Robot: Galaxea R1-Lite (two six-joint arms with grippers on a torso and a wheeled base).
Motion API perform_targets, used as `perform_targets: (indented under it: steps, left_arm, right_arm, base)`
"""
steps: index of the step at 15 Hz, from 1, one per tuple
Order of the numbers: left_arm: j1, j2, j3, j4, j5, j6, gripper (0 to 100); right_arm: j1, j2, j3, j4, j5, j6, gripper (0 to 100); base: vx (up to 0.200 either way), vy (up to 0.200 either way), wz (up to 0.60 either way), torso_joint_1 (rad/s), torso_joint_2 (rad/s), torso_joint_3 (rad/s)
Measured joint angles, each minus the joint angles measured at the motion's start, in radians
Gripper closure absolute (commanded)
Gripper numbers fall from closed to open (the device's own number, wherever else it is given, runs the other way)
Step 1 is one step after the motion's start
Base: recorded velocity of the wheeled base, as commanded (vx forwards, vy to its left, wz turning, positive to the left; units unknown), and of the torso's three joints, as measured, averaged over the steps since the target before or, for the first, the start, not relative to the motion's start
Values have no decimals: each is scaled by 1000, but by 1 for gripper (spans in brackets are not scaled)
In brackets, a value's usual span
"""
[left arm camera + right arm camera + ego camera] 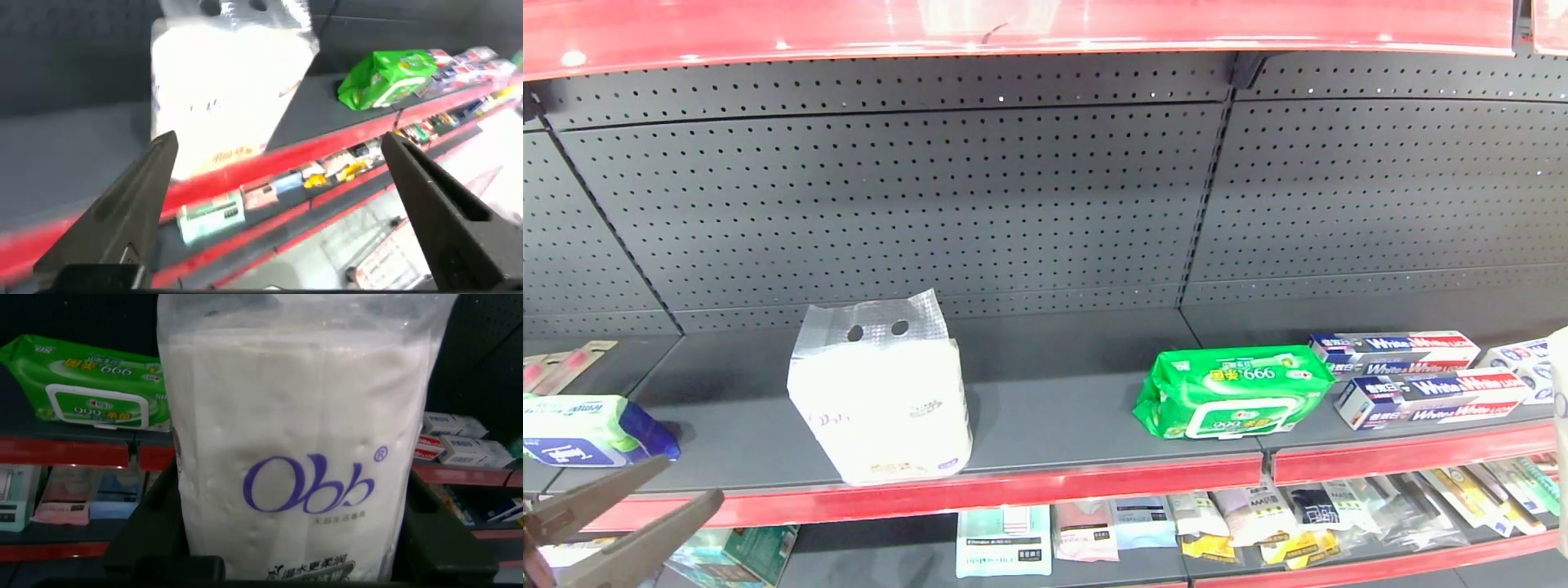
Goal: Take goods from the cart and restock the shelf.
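A white paper-roll pack [882, 404] with a punched plastic handle stands at the front of the grey shelf [1054, 408]. My left gripper [629, 510] hangs open and empty in front of the shelf's red front edge, to the left of that pack. In the left wrist view the open left gripper [278, 143] faces the same pack [229, 90]. My right gripper [292, 486] is shut on a second white paper-roll pack [294, 441], held upright in front of the shelf. Its edge shows at the far right [1560, 408].
A green wet-wipes pack [1229, 392] and toothpaste boxes [1409, 376] lie on the right of the shelf. A blue-and-green wipes pack [588, 429] lies at the left end. Bare shelf lies between the white pack and the green one. Small packets [1217, 523] fill the lower shelf.
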Motion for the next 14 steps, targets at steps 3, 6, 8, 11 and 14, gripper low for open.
perform_targets:
  steps: [3,6,8,11,14]
  left_arm:
    - [11,-150,-62,179,263,-2,0]
    - [-53,-299,-84,249,129,-19,0]
    - [-156,-413,-108,370,67,-26,0]
    - [-134,-490,-123,457,150,0,0]
    - [-81,-574,-90,519,188,39,0]
  right_arm:
    - [1,-1,3,0,14,0,100]
    - [2,1,1,0,19,0,100]
    - [2,4,1,0,39,0,100]
    - [2,5,0,-1,42,0,100]
    - [2,4,5,-1,84,0,100]
  base:
    - [0,0,0,0,0,0]
    - [0,0,0,0,0,0]
    - [0,0,0,0,0,0]
    - [0,0,0,0,0,0]
    - [0,0,0,0,0,0]
